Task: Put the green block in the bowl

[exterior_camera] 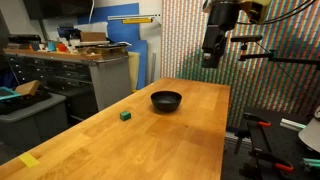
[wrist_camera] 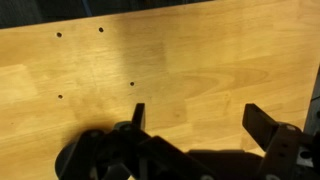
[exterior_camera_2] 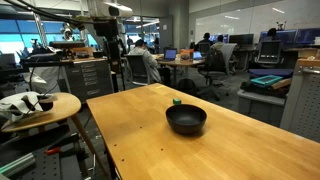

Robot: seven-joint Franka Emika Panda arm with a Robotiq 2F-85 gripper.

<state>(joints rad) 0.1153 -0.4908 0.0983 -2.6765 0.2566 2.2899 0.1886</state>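
Observation:
The green block [exterior_camera: 126, 115] is a tiny dark green cube on the wooden table, left of the bowl; it also shows behind the bowl in an exterior view [exterior_camera_2: 177, 101]. The bowl [exterior_camera: 166, 100] is small, dark and glossy and stands near the table's middle; it shows in both exterior views [exterior_camera_2: 186, 120]. My gripper [exterior_camera: 211, 55] hangs high above the table's far edge, well apart from both. In the wrist view the gripper [wrist_camera: 198, 115] is open and empty over bare wood. The block is out of the wrist view; the bowl shows partly at its lower left.
The wooden table [exterior_camera: 140, 140] has a yellow tape patch [exterior_camera: 29, 160] at its near corner and small holes [wrist_camera: 59, 34]. A tool cabinet [exterior_camera: 70, 75] stands beside it, and a round side table [exterior_camera_2: 40, 108] holds objects. Office desks and people fill the background.

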